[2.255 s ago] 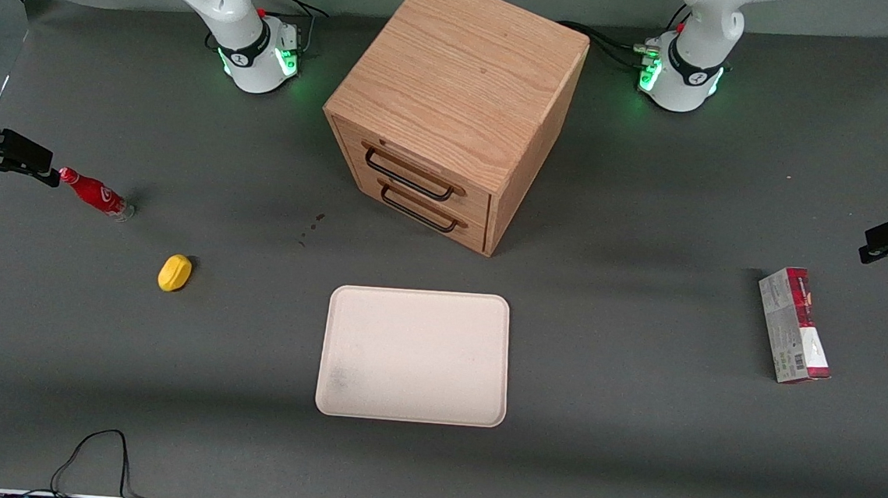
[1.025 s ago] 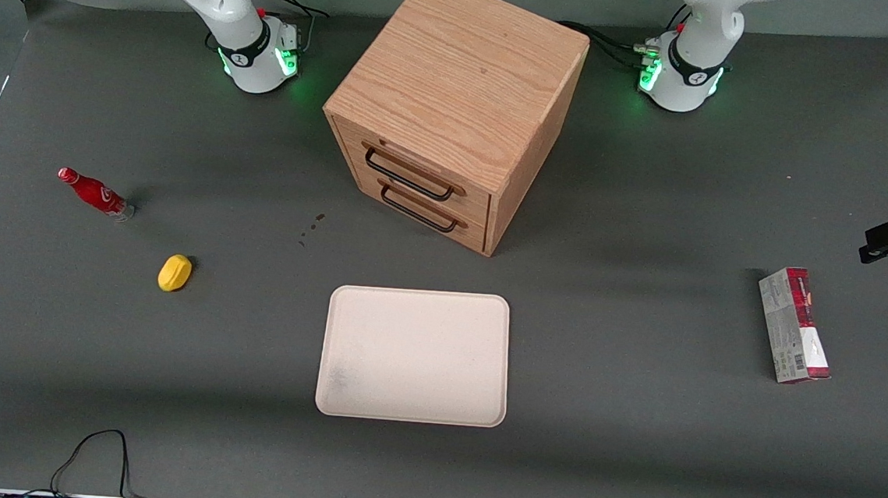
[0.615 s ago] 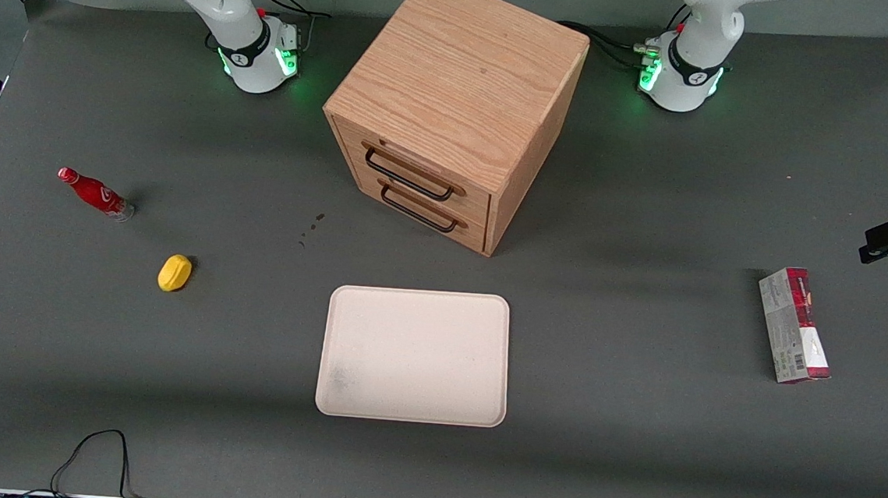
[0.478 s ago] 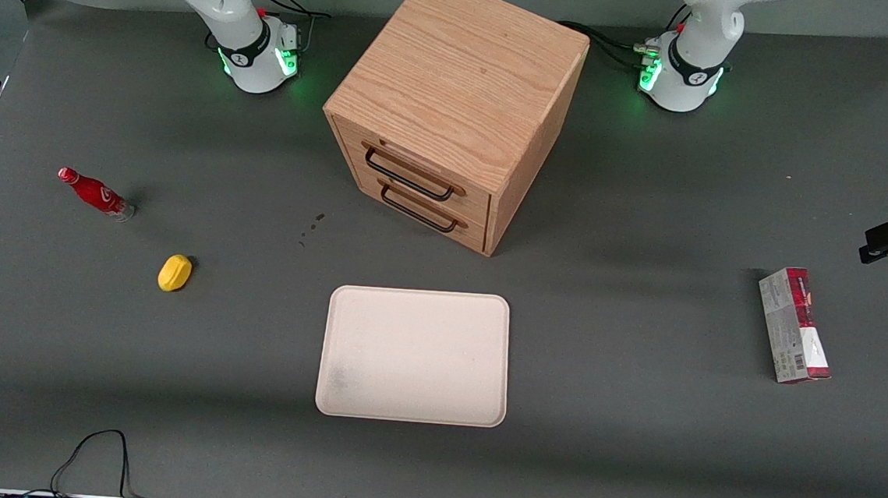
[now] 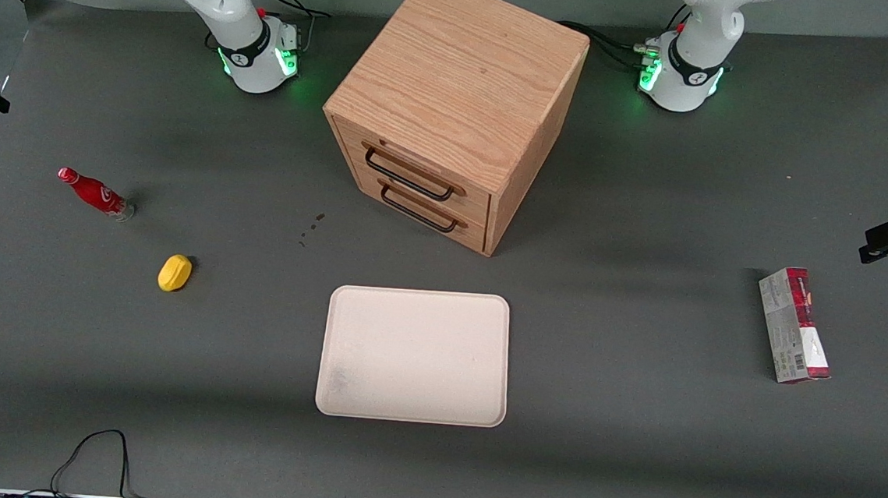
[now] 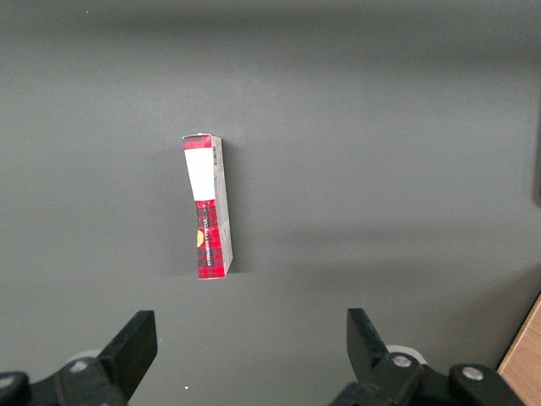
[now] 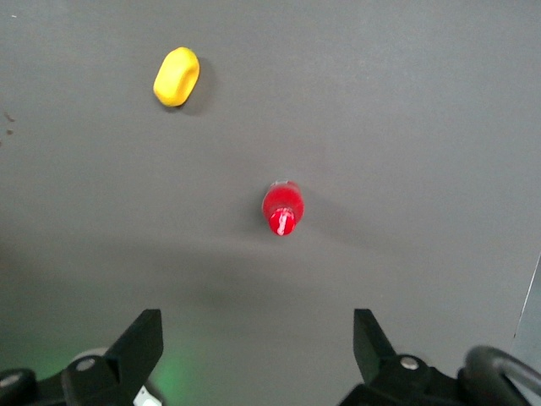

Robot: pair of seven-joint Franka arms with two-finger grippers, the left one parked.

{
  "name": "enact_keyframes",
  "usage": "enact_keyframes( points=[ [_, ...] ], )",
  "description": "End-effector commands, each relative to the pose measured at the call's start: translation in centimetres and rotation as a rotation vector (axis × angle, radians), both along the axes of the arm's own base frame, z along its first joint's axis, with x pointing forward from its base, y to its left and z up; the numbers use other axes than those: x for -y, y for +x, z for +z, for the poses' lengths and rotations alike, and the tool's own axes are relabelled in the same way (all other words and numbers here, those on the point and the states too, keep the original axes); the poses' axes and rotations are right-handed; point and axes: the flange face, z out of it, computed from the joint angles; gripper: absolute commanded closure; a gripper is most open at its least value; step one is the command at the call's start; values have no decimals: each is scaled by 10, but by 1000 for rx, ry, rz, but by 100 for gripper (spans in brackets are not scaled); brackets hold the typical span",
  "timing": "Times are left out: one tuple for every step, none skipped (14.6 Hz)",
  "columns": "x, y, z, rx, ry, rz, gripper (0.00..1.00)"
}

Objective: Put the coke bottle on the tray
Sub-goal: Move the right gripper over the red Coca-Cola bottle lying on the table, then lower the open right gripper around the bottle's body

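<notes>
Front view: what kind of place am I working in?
Likely a robot lab bench: grey matted table, bolted arm bases, staged props like the coke bottle and tray. The gripper hangs open above the bottle.

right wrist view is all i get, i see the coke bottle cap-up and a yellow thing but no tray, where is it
Observer: The tray lies flat in front of the wooden drawer cabinet, toward the table's middle.
Operator: anything on the way there
Observer: Only the yellow thing, nearer the front camera than the coke bottle.
Operator: where's my gripper in the front view
Observer: The gripper, open, is mostly out of that frame; only a dark part shows at the working arm's end of the table.
</notes>
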Motion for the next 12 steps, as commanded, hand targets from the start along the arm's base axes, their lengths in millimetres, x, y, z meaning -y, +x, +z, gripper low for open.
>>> enact_keyframes(
  points=[
    [3,32,-44,-37,0,5,0],
    [1,35,-64,-44,7,4,0],
    [-1,32,-83,-25,1,6,0],
    [-4,28,-100,-15,1,8,0],
    [-3,23,-112,-14,2,3,0],
    [-1,21,-120,-15,3,-4,0],
    [-1,21,-130,-16,-1,-3,0],
    [-3,20,-141,-12,-6,0,0],
    [-4,18,-151,0,-12,1,0],
    [-6,13,-161,7,-13,2,0],
    [-2,6,-170,6,-10,-11,0],
    [1,1,-176,5,-7,-19,0]
  ],
)
